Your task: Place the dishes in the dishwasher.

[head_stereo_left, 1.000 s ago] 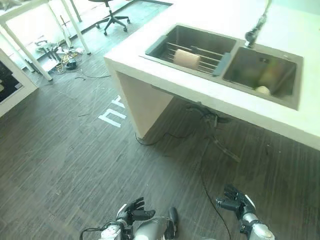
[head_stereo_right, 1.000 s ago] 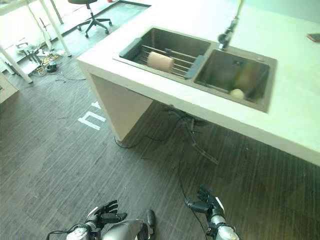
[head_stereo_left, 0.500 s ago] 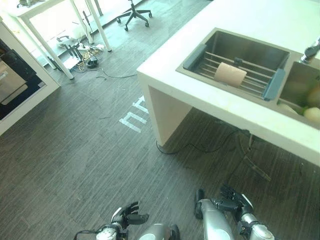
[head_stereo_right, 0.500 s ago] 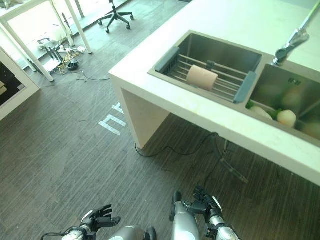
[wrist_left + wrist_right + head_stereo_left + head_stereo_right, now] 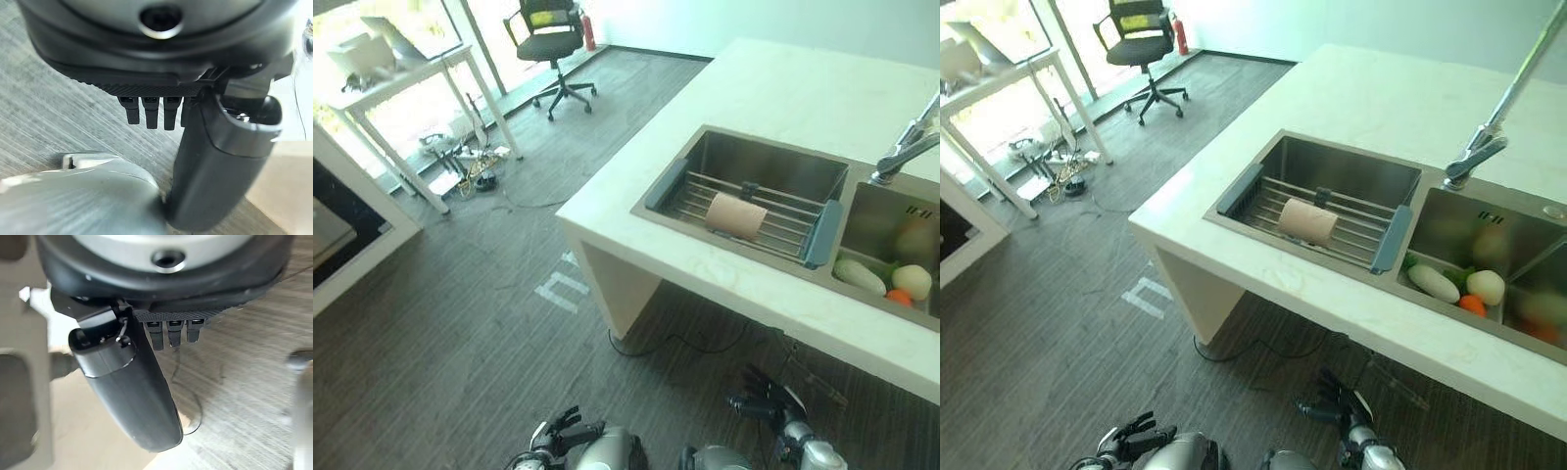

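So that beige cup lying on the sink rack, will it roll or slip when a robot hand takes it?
The cup lies on its side on the rack, so a push could roll it across the bars. Its rounded wall looks smooth, so possibly slippery. It looks small and probably light, though its material is unclear.

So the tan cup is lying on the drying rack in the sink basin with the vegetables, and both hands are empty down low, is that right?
Not quite. The tan cup lies on the drying rack in the other basin; the vegetables sit in the basin under the faucet, as the right eye view shows. Both the left hand and right hand are empty down low.
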Controlling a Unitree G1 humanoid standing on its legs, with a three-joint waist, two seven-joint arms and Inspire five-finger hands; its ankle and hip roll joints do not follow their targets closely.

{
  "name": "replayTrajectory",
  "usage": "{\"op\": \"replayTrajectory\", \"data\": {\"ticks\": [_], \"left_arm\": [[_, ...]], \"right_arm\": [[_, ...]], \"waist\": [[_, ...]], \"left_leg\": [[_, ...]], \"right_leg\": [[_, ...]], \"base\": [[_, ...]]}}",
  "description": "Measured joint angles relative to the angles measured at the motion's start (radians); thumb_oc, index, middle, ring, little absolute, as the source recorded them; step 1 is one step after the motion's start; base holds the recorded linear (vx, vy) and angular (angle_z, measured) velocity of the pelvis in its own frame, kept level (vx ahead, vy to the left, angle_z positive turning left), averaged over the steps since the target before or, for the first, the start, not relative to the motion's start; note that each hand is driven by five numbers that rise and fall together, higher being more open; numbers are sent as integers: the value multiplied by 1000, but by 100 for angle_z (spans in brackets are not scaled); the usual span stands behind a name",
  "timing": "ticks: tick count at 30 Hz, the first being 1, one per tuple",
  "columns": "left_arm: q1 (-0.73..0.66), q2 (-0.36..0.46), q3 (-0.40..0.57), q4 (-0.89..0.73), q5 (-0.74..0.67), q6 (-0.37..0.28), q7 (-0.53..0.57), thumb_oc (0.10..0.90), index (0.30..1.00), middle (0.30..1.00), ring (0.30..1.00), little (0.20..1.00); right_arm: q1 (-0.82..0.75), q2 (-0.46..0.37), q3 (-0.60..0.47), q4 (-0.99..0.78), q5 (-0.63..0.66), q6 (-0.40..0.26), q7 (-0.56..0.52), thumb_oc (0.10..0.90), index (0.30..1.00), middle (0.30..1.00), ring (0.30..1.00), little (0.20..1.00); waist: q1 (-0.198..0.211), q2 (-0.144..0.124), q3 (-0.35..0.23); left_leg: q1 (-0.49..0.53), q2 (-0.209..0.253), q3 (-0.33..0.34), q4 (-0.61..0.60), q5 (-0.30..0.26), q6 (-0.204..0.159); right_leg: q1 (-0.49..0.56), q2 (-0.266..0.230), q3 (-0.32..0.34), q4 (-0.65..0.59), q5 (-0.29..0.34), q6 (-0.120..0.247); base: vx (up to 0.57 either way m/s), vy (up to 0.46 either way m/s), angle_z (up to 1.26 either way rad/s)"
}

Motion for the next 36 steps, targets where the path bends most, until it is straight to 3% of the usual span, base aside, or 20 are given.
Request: {"op": "replayTrajectory", "data": {"ticks": [2, 5, 6, 8, 9, 10, 12, 14, 17, 19, 20, 21, 22, 24, 25, 26, 29, 32, 33, 36], "left_arm": [[-4, -4, 8, 12, -3, -8, -18, 800, 900, 900, 900, 900], [-40, -13, 31, 37, 2, -10, -26, 800, 900, 900, 900, 900], [-43, -14, 28, 51, 6, -6, -22, 800, 900, 900, 900, 900], [-51, -18, 41, 97, 5, 3, -17, 800, 900, 900, 900, 900], [-53, -15, 56, 113, -1, 5, -17, 800, 900, 900, 900, 900], [-59, -8, 56, 119, -1, 5, -15, 800, 900, 900, 900, 900], [-79, 1, 44, 142, -7, 13, -16, 800, 900, 900, 900, 900], [-77, 4, 45, 163, -45, 22, -15, 800, 900, 900, 900, 900], [-54, 6, 51, 163, -78, 25, -13, 800, 900, 900, 900, 900], [-55, 16, 52, 159, -73, 12, -10, 800, 900, 900, 900, 900], [-62, 29, 39, 162, -74, 4, -5, 800, 900, 900, 900, 900], [-68, 41, 16, 161, -80, 2, 3, 800, 900, 900, 900, 900], [-69, 45, 4, 165, -83, 2, 4, 800, 900, 900, 900, 900], [-74, 43, 21, 189, -98, 8, 1, 800, 900, 900, 900, 900], [-60, 37, 62, 201, -152, 20, 1, 800, 900, 900, 900, 900], [-43, 38, 83, 196, -171, 20, 0, 800, 900, 900, 900, 900], [-5, 1, 126, 188, -283, 28, -3, 800, 900, 900, 900, 900], [46, -28, 134, 192, -344, 30, -3, 800, 900, 900, 900, 900], [47, -29, 134, 192, -360, 32, 4, 800, 900, 900, 900, 900], [55, -34, 153, 191, -438, 27, 4, 800, 900, 900, 900, 900]], "right_arm": [[-8, -6, 0, 18, -1, 18, -23, 800, 900, 900, 900, 900], [-4, -26, -3, 60, -29, 46, -55, 800, 900, 900, 900, 900], [-4, -26, -11, 74, -30, 49, -59, 800, 900, 900, 900, 900], [-7, -10, -46, 137, -35, 56, -57, 800, 900, 900, 900, 900], [-10, 10, -67, 169, -35, 64, -59, 800, 900, 900, 900, 900], [0, 22, -69, 182, -36, 74, -58, 800, 900, 900, 900, 900], [-16, 40, -88, 256, -33, 79, -51, 800, 900, 900, 900, 900], [-19, 57, -168, 287, 11, 98, -46, 800, 900, 900, 900, 900], [-14, 62, -212, 300, 24, 116, -46, 800, 900, 900, 900, 900], [-31, 67, -218, 283, 33, 105, -40, 800, 900, 900, 900, 900], [-37, 70, -216, 263, 46, 99, -31, 800, 900, 900, 900, 900], [-36, 64, -220, 259, 50, 94, -24, 800, 900, 900, 900, 900], [-39, 41, -218, 258, 48, 94, -24, 800, 900, 900, 900, 900], [-53, 25, -220, 259, 44, 91, -22, 800, 900, 900, 900, 900], [-59, 37, -208, 260, 39, 91, -16, 800, 900, 900, 900, 900], [-60, 51, -195, 260, 29, 92, -8, 800, 900, 900, 900, 900], [-90, 62, -171, 272, -1, 89, 15, 800, 900, 900, 900, 900], [-81, 80, -161, 275, -1, 92, 14, 800, 900, 900, 900, 900], [-70, 69, -180, 279, 3, 94, 8, 800, 900, 900, 900, 900], [-45, 31, -207, 296, 3, 96, -15, 800, 900, 900, 900, 900]], "waist": [[12, 7, 9], [3, 32, 19], [-8, 34, 19], [-32, 36, 17], [-28, 22, 21], [-32, 13, 23], [-45, 15, 27], [-51, 18, 27], [-48, 20, 29], [-37, 21, 59], [-38, 14, 66], [-37, 14, 69], [-24, 16, 69], [-21, 31, 79], [-14, 36, 79], [-4, 28, 77], [8, 21, 70], [14, 3, 8], [32, 5, -17], [28, 24, -29]], "left_leg": [[-42, -30, -85, -107, 54, -34], [-83, -11, -46, -89, 80, -17], [-60, -7, -42, -90, 70, 1], [-17, -11, -30, -128, 141, 64], [7, -15, -11, -142, 162, 98], [30, -25, -6, -158, 160, 111], [38, -22, 30, -160, 141, 132], [41, -26, 58, -167, 122, 135], [38, -9, 89, -138, 75, 125], [25, 18, 97, -72, 38, 140], [14, 24, 111, -43, 23, 132], [-2, 27, 120, -26, 19, 134], [-2, 29, 132, -25, 13, 127], [-14, 49, 132, -10, 2, 131], [-16, 61, 137, -3, -2, 121], [-14, 65, 138, 6, -4, 106], [-12, 83, 145, 0, 7, 73], [-27, 121, 125, -13, 24, 21], [-26, 143, 124, -41, 34, 3], [24, 152, 122, -99, 78, -22]], "right_leg": [[9, 13, 54, -28, 3, -3], [52, 27, 90, -46, -15, 24], [60, 27, 107, -48, -26, 40], [69, 20, 109, -31, -46, 64], [69, 7, 86, -2, -57, 81], [61, -9, 52, 16, -82, 82], [-3, -19, 17, -8, -69, 89], [-58, -33, 1, -17, 2, 94], [-40, -31, -56, -96, 96, 99], [-159, -43, -87, 161, 104, 150], [-219, -81, -106, 286, 75, 162], [-237, -117, -120, 307, 57, 156], [-239, -155, -134, 269, 52, 149], [-174, -194, -137, 32, 69, 177], [-124, -195, -134, -73, 69, 172], [-106, -192, -143, -86, 69, 171], [-129, -190, -150, -17, 76, 159], [-154, -155, -159, -19, 113, 150], [-161, -135, -169, -21, 108, 130], [-138, -121, -178, -13, 95, 105]], "base": [[114, 134, -69], [147, 172, -62], [179, 202, -50], [100, 142, -40], [54, 126, -46], [59, 144, -39], [59, 133, -36], [59, 102, -44], [16, 57, -47], [-102, -64, -58], [-102, -166, -34], [-77, -211, -25], [-47, -460, -28], [-25, -440, -34], [0, -277, -16], [20, -351, -9], [16, -272, -7], [-24, -106, 9], [15, -11, 8], [50, 27, 0]]}}
